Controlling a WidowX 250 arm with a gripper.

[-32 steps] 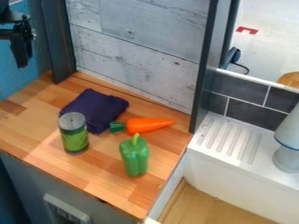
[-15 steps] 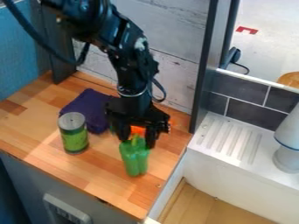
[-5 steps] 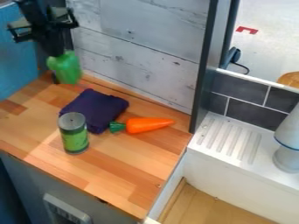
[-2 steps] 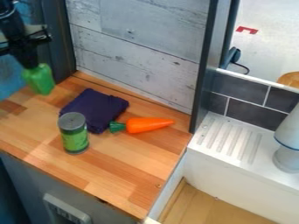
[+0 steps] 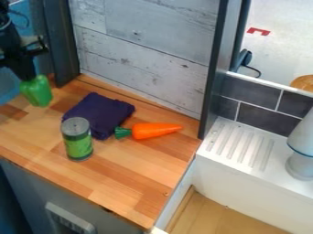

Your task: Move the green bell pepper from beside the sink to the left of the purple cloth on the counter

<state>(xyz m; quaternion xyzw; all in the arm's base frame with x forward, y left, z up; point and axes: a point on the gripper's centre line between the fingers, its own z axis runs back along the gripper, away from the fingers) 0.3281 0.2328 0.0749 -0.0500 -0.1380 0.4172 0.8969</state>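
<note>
The green pepper hangs near the table's far left edge, its body leaning slightly; whether its lower end touches the wood is hard to tell. The black claw is closed on the pepper's upper end, with the arm coming in from the upper left.

To the right of the pepper, a folded dark purple cloth lies near the table's back edge. Just in front of the cloth's left part stands an upright can with a grey top and a green lower part. An orange carrot lies at the cloth's right side, its green end close to the cloth and its tip toward the table's back right corner.

A pale wood-grain panel rises behind the back edge, between dark posts. Beyond the table's right edge are a white ribbed drainboard, dark grey tiles and a pale, rounded object standing on the drainboard.
</note>
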